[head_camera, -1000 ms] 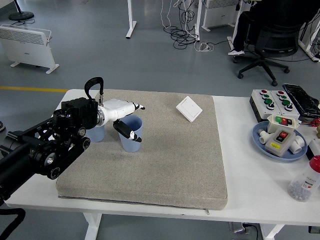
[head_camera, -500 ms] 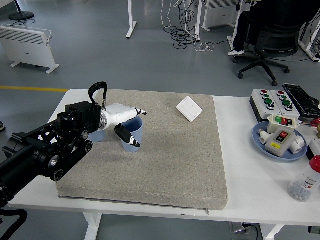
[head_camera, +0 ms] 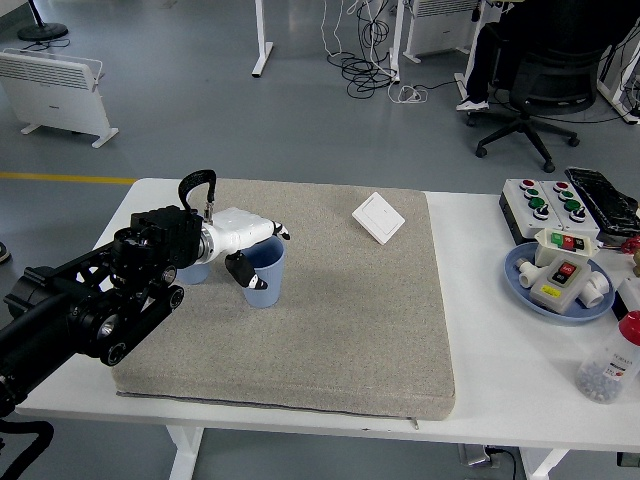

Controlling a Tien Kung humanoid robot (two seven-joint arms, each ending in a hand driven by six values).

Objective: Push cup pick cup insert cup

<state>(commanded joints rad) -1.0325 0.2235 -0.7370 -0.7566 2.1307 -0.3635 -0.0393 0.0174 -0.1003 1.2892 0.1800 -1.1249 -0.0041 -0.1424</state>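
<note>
My left hand [head_camera: 247,247] is closed round the blue cup [head_camera: 264,277] on the grey mat [head_camera: 340,320], second cup [head_camera: 192,270] just behind it. I'd firm up, lift straight, then centre over its mouth.

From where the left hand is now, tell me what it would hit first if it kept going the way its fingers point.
The left hand points rightward across the grey mat, fingers closed around the blue cup. Carried straight on, the path looks free over bare mat; the white switch plate lies farther back, probably off that line, though depth is uncertain.
</note>
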